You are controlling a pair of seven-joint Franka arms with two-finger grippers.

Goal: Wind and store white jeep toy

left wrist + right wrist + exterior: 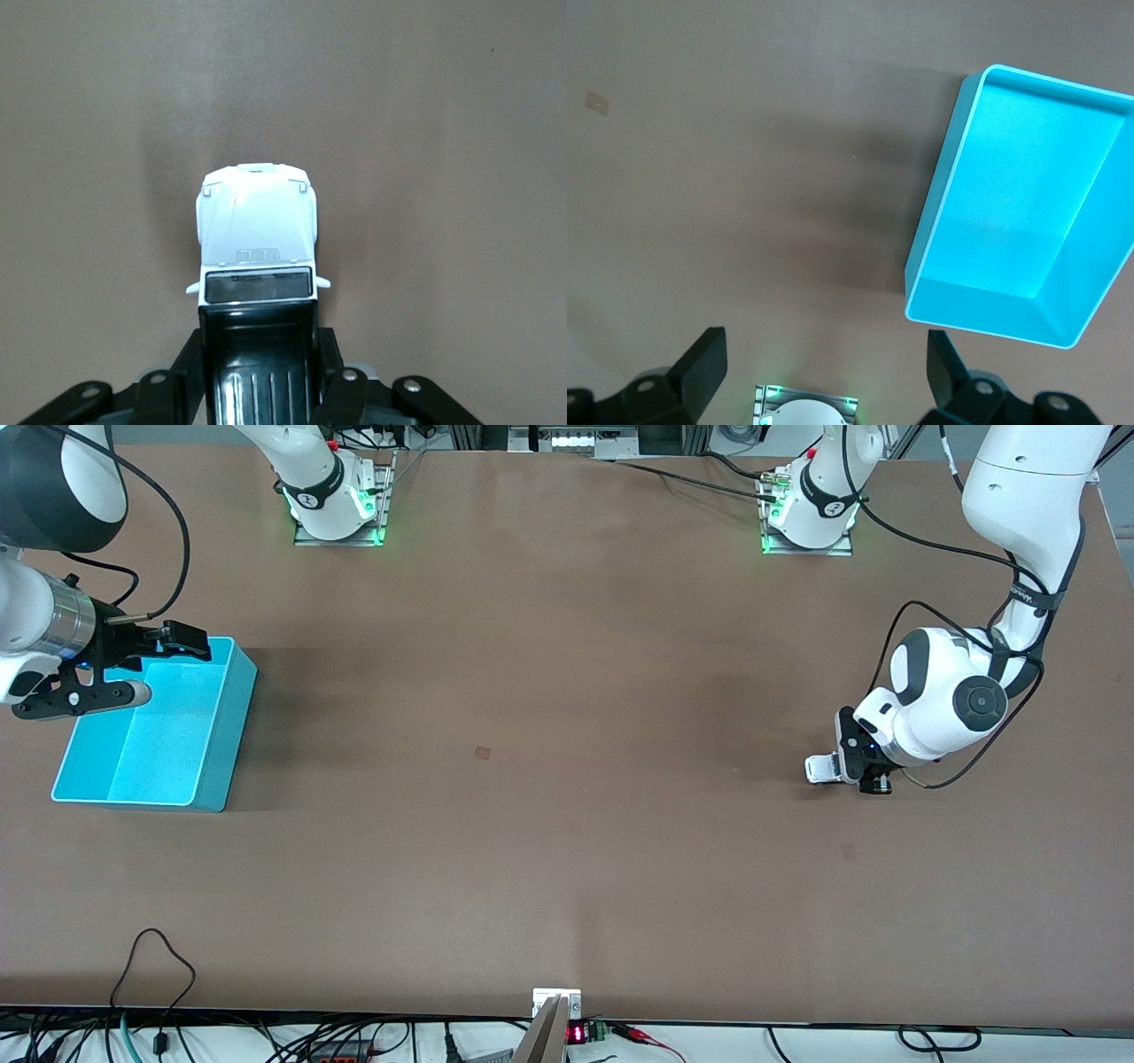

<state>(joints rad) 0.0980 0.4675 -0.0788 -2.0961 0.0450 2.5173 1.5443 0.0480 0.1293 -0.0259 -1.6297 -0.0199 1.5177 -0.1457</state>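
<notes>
Between the fingers of the left gripper (259, 390) sits the white jeep toy (257, 257), pinched at its black-roofed rear section, wheels on the table (567, 824) at the left arm's end. Its hood projects clear of the fingertips; the rear is cut off in the left wrist view, and the front view shows only the hood. The right gripper (133, 669) waits over the turquoise bin (199, 775), fingers spread wide.

Both arms: glossy white shells, dark grey round joint caps, black cables looped alongside, green-lit bases. Black two-finger grippers, silver screws just above the jaws.
</notes>
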